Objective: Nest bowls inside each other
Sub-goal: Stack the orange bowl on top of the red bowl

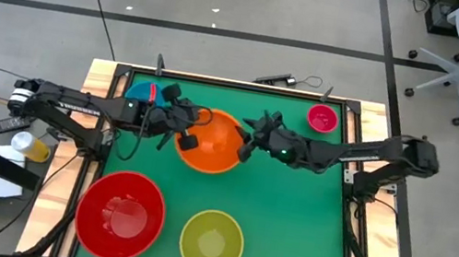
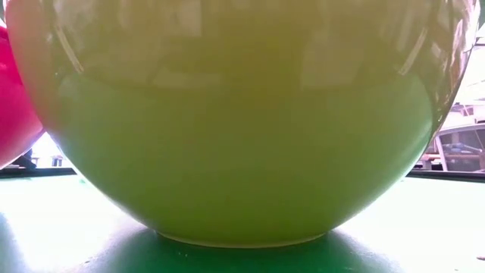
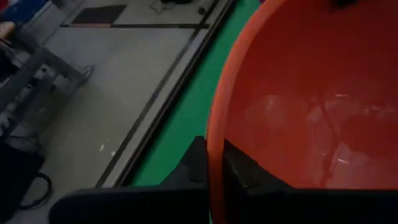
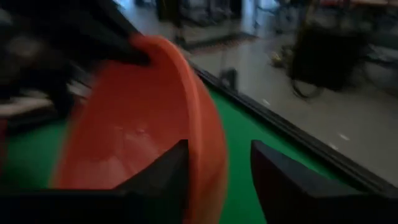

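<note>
The orange bowl (image 1: 211,142) is at the middle of the green table, between my two grippers. My left gripper (image 1: 183,136) is shut on its left rim. My right gripper (image 4: 217,180) is open at the opposite side, and the bowl's right rim (image 4: 208,143) stands in the gap between its fingers. The red bowl (image 1: 120,213) and the yellow-green bowl (image 1: 211,242) sit upright near the front edge. The small magenta bowl (image 1: 322,118) sits at the far right. The blue bowl (image 1: 140,90) at the far left is partly hidden by my left arm. My left gripper pinches the orange bowl's rim (image 3: 214,140) on the bowl's left side, one finger (image 3: 198,163) outside the wall and one finger (image 3: 241,169) inside. The fingers come from the table's left, slanting down. My right gripper straddles the right rim; whether a finger touches it, I cannot tell.
In the low view the yellow-green bowl (image 2: 242,121) fills nearly the whole picture and the red bowl (image 2: 11,98) shows at its edge. A wooden frame (image 1: 347,181) borders the table. Bare green surface (image 1: 298,224) lies at the front right.
</note>
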{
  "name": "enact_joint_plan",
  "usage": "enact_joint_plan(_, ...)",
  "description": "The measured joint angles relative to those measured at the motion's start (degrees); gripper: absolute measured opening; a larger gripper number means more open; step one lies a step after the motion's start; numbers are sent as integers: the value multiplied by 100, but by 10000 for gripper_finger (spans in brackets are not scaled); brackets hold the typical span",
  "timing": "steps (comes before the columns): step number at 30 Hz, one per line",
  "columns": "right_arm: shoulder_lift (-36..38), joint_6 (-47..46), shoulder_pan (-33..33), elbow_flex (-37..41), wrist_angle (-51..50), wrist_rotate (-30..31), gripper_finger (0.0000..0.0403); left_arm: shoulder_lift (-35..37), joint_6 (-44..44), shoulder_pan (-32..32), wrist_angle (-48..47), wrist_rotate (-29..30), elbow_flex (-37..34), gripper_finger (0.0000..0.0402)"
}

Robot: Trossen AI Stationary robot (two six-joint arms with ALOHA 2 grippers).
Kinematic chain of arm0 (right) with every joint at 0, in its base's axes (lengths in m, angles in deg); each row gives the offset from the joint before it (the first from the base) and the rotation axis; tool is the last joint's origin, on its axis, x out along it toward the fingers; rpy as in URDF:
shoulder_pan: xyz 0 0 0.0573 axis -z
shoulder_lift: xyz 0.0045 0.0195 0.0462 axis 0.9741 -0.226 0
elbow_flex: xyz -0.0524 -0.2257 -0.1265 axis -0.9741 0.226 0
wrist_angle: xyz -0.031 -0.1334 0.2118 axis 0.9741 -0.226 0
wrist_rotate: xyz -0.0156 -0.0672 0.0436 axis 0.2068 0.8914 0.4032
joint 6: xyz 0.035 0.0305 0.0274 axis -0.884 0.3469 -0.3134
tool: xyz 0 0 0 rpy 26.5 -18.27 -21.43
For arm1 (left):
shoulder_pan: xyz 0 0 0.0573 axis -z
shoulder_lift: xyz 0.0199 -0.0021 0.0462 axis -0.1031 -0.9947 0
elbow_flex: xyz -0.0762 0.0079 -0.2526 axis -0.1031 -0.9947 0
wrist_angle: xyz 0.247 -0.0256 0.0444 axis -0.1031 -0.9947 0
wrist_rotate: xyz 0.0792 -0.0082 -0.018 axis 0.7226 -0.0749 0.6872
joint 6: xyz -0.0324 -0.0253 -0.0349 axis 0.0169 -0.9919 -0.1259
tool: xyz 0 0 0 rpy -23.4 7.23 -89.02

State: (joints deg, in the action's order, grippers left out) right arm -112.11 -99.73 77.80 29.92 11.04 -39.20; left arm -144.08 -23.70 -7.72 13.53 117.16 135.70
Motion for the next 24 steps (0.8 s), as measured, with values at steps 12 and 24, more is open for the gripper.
enact_joint_plan(12,1673,335,-1023,6,-1460,1734,203,293,-414,-18,-4636,-1515,2029,8)
enact_joint_plan(24,1719,274,-1053,251,-1430,1867,203,741,-1600,876,-5726,-3589,1234,8)
